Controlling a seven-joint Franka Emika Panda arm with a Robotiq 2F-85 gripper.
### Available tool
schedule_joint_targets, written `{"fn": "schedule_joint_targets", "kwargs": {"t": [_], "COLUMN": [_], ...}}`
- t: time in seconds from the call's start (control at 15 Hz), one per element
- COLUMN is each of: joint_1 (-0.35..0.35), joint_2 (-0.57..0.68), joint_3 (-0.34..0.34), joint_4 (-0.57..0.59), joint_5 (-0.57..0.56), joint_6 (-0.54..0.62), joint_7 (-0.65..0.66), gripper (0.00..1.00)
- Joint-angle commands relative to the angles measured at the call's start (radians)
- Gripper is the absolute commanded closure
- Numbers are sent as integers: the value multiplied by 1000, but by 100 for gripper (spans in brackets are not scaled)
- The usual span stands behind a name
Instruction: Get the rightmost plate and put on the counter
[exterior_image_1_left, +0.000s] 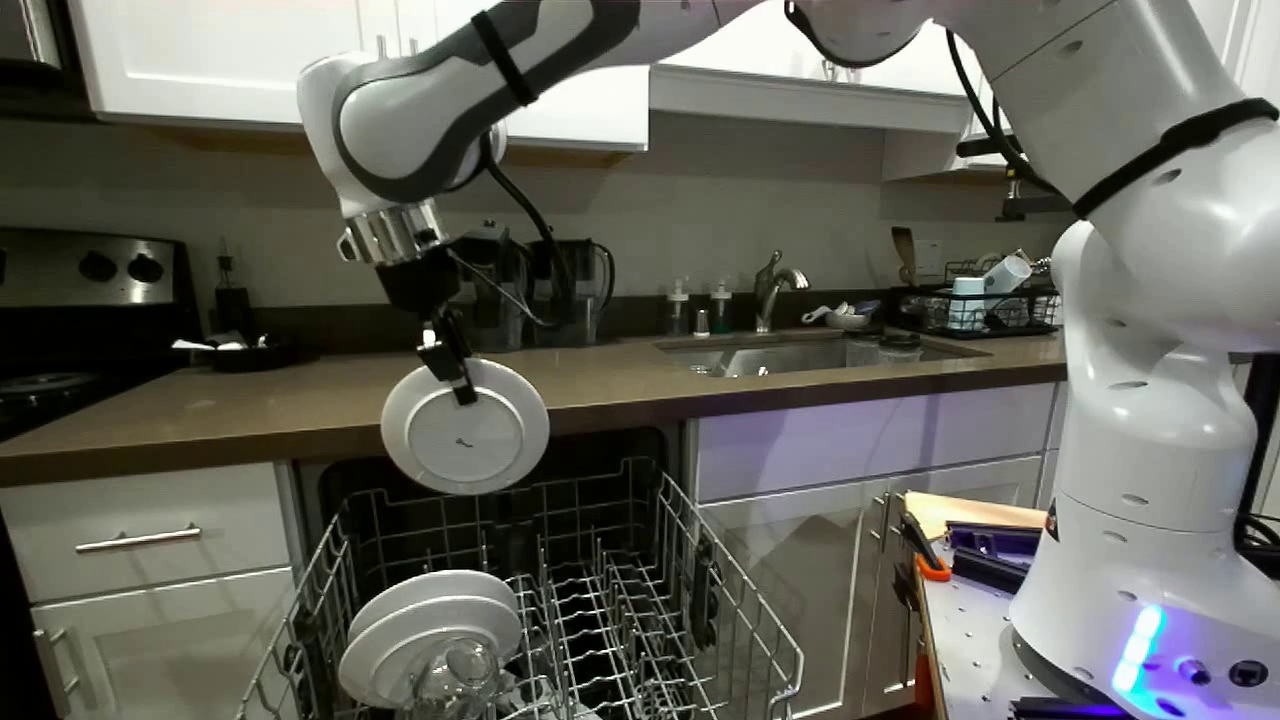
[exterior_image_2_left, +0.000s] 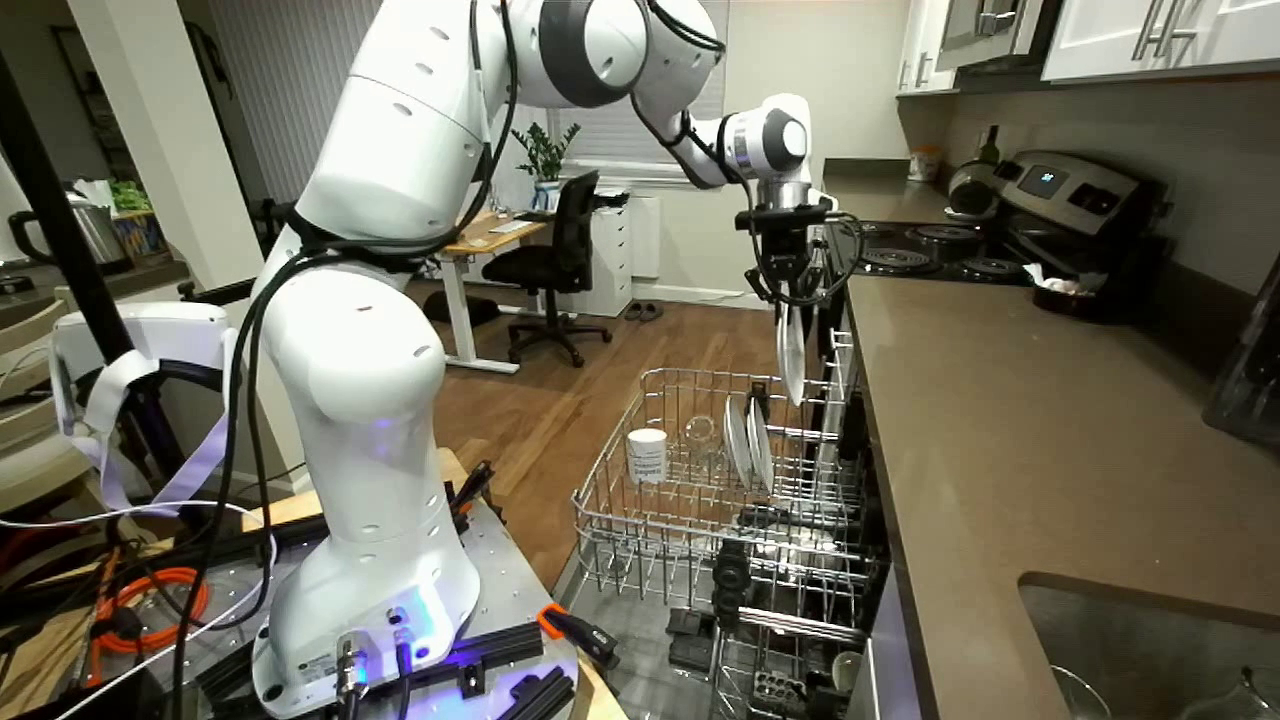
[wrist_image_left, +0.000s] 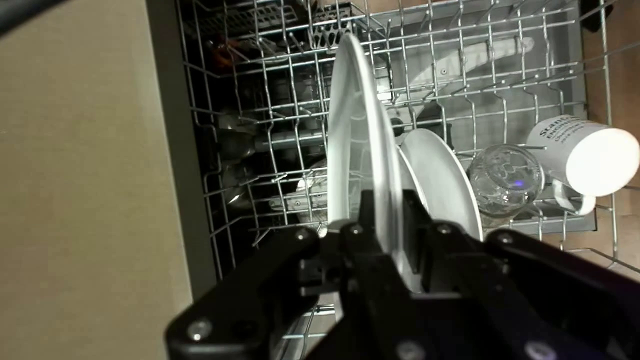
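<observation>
Wrist view's got the jaws pinching the plate (wrist_image_left: 360, 145) by its rim, so imo swinging over without enough lift could smack it into the worktop (wrist_image_left: 90, 175).

White plate (exterior_image_1_left: 466, 432), black end effector (wrist_image_left: 392, 215), brown-grey counter (exterior_image_2_left: 1040, 430), white cabinets (exterior_image_1_left: 160, 630)

Home-style kitchen: counter (exterior_image_2_left: 1010, 420) with sink (exterior_image_1_left: 790, 357), stove (exterior_image_2_left: 943, 251), dishwasher rack (exterior_image_1_left: 610, 575), white cabinets (exterior_image_1_left: 230, 50); desk (exterior_image_2_left: 490, 238), office chair (exterior_image_2_left: 575, 225) beyond.
</observation>
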Motion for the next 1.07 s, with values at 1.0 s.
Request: {"fn": "schedule_joint_targets", "kwargs": {"t": [1.0], "joint_1": [60], "joint_2": [-176], "joint_3": [-44], "joint_4": [-190], "joint_5": [-300], "joint_6": [192], "joint_7": [282], "gripper": [91]}}
